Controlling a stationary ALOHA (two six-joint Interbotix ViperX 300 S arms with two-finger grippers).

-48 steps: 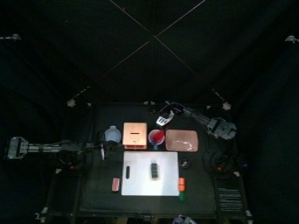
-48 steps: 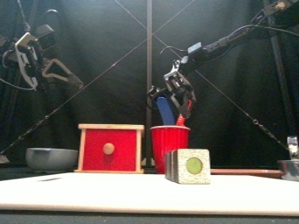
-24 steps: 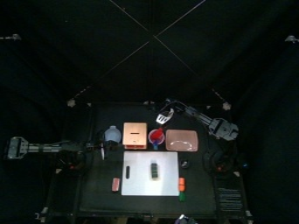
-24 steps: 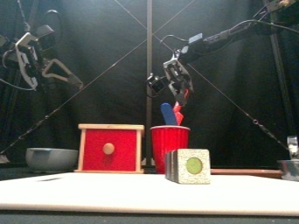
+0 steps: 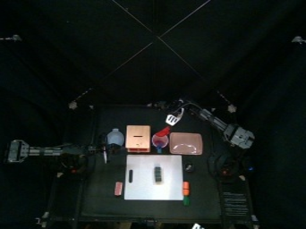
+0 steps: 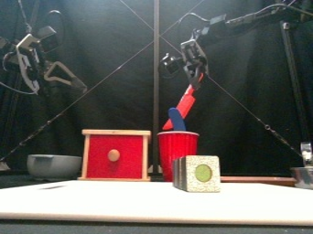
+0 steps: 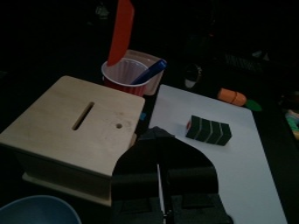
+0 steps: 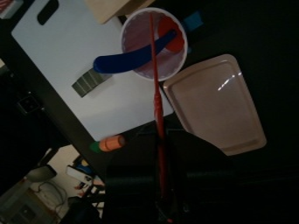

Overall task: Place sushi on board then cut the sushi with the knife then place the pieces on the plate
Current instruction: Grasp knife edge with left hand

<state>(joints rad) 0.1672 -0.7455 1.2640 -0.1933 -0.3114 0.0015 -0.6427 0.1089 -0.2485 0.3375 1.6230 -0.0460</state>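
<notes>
From above, the board (image 5: 143, 183) lies at the front middle of the surface (image 5: 98, 204), with the sushi roll (image 5: 159, 173) on it. Behind the board stand a bowl (image 5: 114, 137), a wooden box (image 5: 139, 136), a red cup (image 5: 160, 141) and the pink tray (image 5: 188, 143), in a row from left to right. The right gripper (image 5: 174, 117) hangs just behind the cup. The left gripper (image 5: 98, 152) is off the board's back left corner. One small pink-red toy (image 5: 118, 187) lies left of the board, and an orange one lies at its right edge.

From the front, the right gripper is high over the cup and grasps the top of the red knife (image 6: 189, 94). The knife hangs tilted, its lower end above the cup's rim. The blue knife (image 6: 175, 119) stands in the cup. The sushi roll sits on the board in front of the cup, its cut end facing the camera. The left gripper hangs high at the left, well apart from everything.

From the left wrist, the left gripper is clenched on nothing, with only a thin line between its jaws. Beyond it are the box, the cup and the sushi roll on the board.

From the right wrist, the red knife runs from the right gripper toward the cup. The tray is beside the cup with nothing on it. The sushi roll is on the board beyond.
</notes>
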